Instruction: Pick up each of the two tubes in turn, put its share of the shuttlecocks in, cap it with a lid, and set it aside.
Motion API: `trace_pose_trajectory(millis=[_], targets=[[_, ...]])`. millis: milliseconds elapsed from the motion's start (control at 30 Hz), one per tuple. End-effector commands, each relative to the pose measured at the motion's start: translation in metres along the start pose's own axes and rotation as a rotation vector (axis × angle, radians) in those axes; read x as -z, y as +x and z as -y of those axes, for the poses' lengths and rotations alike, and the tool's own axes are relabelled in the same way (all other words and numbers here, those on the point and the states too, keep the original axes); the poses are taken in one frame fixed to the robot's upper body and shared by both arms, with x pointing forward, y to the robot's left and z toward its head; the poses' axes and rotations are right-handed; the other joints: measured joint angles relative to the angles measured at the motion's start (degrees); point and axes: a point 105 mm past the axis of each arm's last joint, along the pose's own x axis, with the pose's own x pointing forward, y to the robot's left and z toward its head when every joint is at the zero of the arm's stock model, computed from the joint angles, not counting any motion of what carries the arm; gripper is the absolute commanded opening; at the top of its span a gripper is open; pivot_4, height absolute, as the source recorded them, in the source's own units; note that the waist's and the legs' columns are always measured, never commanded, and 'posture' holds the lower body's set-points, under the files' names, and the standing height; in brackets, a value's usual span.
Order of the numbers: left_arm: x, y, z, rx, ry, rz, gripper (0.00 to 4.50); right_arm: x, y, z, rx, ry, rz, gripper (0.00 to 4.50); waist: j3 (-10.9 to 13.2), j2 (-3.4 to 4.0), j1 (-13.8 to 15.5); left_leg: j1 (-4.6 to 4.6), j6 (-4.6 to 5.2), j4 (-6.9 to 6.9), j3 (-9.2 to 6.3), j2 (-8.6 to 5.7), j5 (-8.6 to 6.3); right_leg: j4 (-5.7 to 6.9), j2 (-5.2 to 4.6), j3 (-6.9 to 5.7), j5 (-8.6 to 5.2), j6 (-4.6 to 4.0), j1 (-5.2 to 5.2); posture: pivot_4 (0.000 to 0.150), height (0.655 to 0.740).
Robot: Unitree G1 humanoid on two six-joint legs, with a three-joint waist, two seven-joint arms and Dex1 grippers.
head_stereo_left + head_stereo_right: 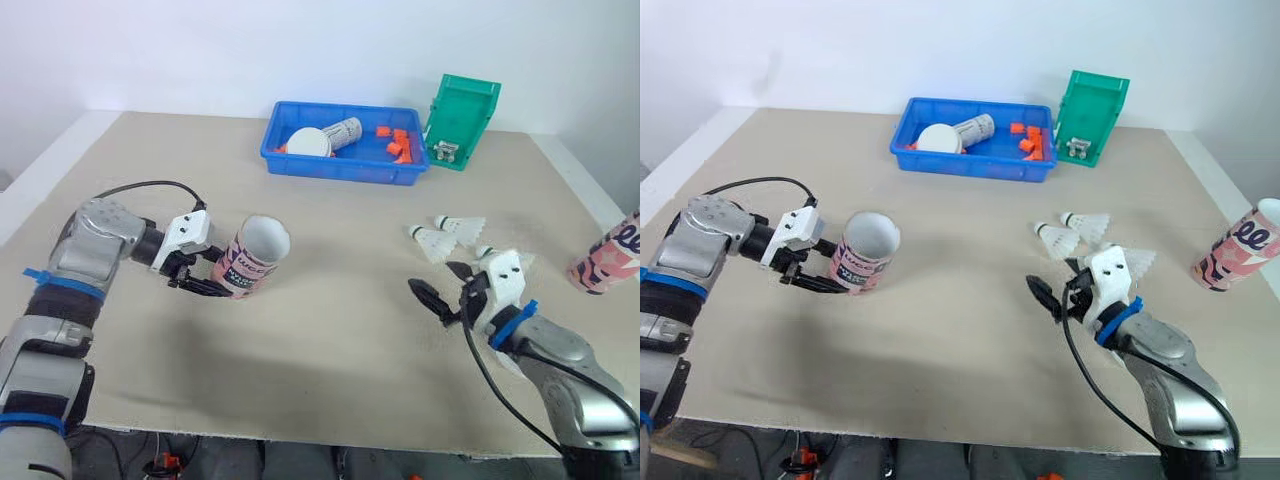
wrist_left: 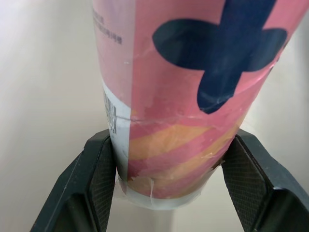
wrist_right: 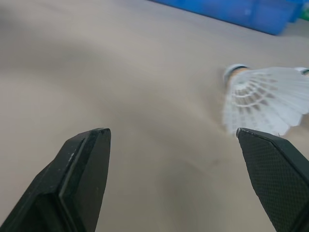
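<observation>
While the beige surface (image 1: pixel 330 340) spreads wide, a blue tray (image 1: pixel 340 173) sits at its 12 o'clock edge, with a green bin (image 1: pixel 465 115) just beside it at 1 o'clock. One pink tube (image 1: pixel 255 258) is at 9 o'clock, mouth open and leaning a little, its base pinched between both fingers of the left claw (image 1: pixel 215 275). A second pink tube (image 1: pixel 607 255) stands at the 3 o'clock edge. The right claw (image 1: pixel 443 285) gapes wide, holding nothing, with white shuttlecocks (image 1: pixel 440 243) lying just beside it toward 2 o'clock
</observation>
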Motion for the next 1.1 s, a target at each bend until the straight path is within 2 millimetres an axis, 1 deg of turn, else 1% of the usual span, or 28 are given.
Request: trace_pose_trajectory(millis=[33,200,267,400,500,600,667,733,767,867,1000,1100], targets=[[-0.012,0.002,0.014,0.067,0.024,0.007,2.92,-0.005,0.012,0.012,0.065,-0.031,0.03,4.5,0.0,0.0,-0.02,0.0,0.01,0.0,0.0,0.0,0.01,0.0,-0.01,0.0,0.0,0.0,0.01,0.15,0.7038],[-0.007,0.002,0.037,0.141,-0.002,-0.042,2.92,-0.001,0.031,0.027,0.115,-0.031,0.026,4.5,0.01,0.01,-0.07,-0.07,0.02,-0.06,0.03,0.04,0.0,0.02,0.05,0.01,-0.07,0.04,-0.07,0.15,0.7038],[-0.005,0.0,0.041,0.151,-0.023,-0.046,2.92,0.0,0.037,0.03,0.12,-0.036,0.024,4.5,0.01,0.01,-0.07,-0.07,0.03,-0.1,0.02,0.05,0.0,0.04,0.09,0.01,-0.07,0.1,-0.09,0.15,0.7038],[0.012,-0.003,0.047,0.148,-0.05,-0.106,2.92,0.0,0.05,0.034,0.116,-0.036,0.028,4.5,0.01,0.01,-0.1,-0.05,0.04,-0.16,0.01,0.05,-0.01,0.05,0.1,0.0,-0.1,0.12,-0.1,0.15,0.7038],[0.021,-0.005,0.05,0.142,-0.054,-0.139,2.88,-0.003,0.06,0.031,0.093,-0.033,0.038,3.61,0.01,0.02,-0.11,-0.02,0.04,-0.16,0.03,0.04,-0.01,0.05,0.09,0.01,-0.14,0.03,-0.1,0.15,0.7038],[0.027,-0.006,0.049,0.134,-0.042,-0.171,2.88,-0.004,0.064,0.029,0.071,-0.03,0.051,2.25,0.01,0.01,-0.12,-0.01,0.04,-0.16,0.03,0.05,-0.01,0.05,0.09,0.0,-0.15,0.01,-0.08,0.15,0.7038],[0.028,-0.007,0.049,0.131,-0.038,-0.182,2.88,-0.006,0.064,0.025,0.052,-0.035,0.062,1.16,0.0,0.02,-0.12,0.0,0.04,-0.17,0.02,0.05,-0.01,0.05,0.1,-0.01,-0.15,0.02,-0.07,0.15,0.7038],[0.028,-0.008,0.049,0.13,-0.033,-0.186,2.88,-0.008,0.063,0.022,0.041,-0.044,0.071,0.24,0.0,0.04,-0.18,0.02,0.04,-0.18,0.02,0.06,-0.01,0.06,0.11,-0.01,-0.13,0.03,-0.08,0.15,0.7038],[0.028,-0.008,0.049,0.129,-0.031,-0.187,2.88,-0.01,0.063,0.022,0.038,-0.05,0.078,0.04,-0.01,0.04,-0.19,0.04,0.04,-0.18,0.03,0.07,-0.01,0.07,0.12,0.0,-0.12,0.02,-0.07,0.15,0.7038],[0.027,-0.01,0.048,0.125,-0.02,-0.194,2.88,-0.023,0.06,0.013,0.003,-0.078,0.125,0.04,-0.01,0.04,-0.19,0.06,0.04,-0.18,0.03,0.1,-0.01,0.09,0.15,-0.01,-0.13,-0.05,-0.08,0.15,0.7038],[0.023,-0.011,0.045,0.122,-0.007,-0.19,2.88,-0.051,0.05,-0.02,-0.161,-0.179,0.203,0.04,0.01,0.07,-0.25,0.06,0.04,-0.18,0.03,0.16,-0.01,0.11,0.2,0.0,-0.11,-0.03,-0.1,0.15,0.7038],[0.019,-0.014,0.042,0.119,0.009,-0.192,2.88,-0.078,0.033,-0.058,-0.368,-0.282,0.271,0.04,0.02,0.09,-0.15,0.06,0.04,-0.18,0.02,0.21,-0.01,0.12,0.25,-0.01,-0.12,-0.06,-0.1,0.15,0.7038]])
